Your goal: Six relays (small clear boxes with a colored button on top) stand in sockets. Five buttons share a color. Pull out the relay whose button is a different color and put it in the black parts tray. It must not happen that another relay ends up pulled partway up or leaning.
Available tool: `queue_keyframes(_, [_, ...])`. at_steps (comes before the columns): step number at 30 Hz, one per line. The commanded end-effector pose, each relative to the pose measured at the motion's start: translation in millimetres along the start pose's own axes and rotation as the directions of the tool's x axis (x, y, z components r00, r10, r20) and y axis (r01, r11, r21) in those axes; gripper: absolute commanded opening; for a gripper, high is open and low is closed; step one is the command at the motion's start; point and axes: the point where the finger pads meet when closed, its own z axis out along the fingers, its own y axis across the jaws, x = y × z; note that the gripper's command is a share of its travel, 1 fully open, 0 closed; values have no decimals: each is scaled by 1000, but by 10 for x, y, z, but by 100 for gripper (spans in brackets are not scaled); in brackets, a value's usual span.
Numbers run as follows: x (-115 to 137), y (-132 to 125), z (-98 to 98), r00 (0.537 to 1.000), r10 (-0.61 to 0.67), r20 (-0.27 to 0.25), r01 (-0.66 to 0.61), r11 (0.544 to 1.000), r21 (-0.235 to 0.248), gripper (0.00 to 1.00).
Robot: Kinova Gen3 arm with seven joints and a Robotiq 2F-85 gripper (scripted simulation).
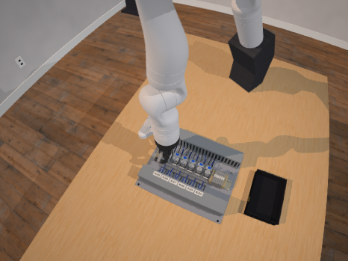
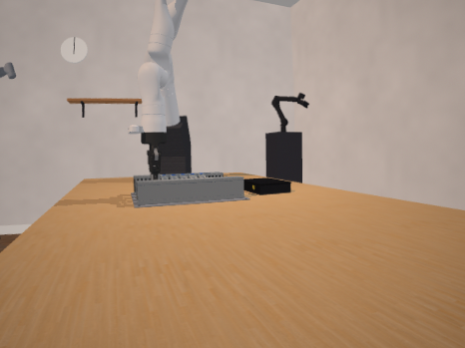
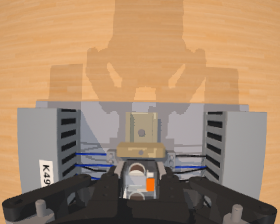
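The relay with the orange button (image 3: 150, 184) stands at the left end of the row in the top view, where the gripper hides it. My gripper (image 1: 163, 159) (image 2: 155, 175) (image 3: 140, 171) points down and is shut on this relay, one finger on each side of its clear case. The fingertips are low, at the panel's top edge, and the relay looks seated in its socket. Five relays with blue buttons (image 1: 191, 164) stand in a row to the right. The black parts tray (image 1: 250, 191) (image 2: 271, 187) lies right of the panel, and no relay shows in it.
The grey panel (image 1: 213, 203) (image 2: 190, 192) (image 3: 36, 135) has raised slotted ducts along both sides of the relay row. A tan end bracket (image 3: 141, 148) sits close beside the gripped relay. A pale terminal block (image 1: 219, 178) stands at the row's right end, towards the tray.
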Motion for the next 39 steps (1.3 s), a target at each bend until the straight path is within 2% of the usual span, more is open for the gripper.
queue_keyframes(1, [3, -29, 8, 1000, 3, 1, -3, 1000, 7, 0])
queue_keyframes(39, [3, -29, -44, 1000, 3, 1, -3, 1000, 7, 0])
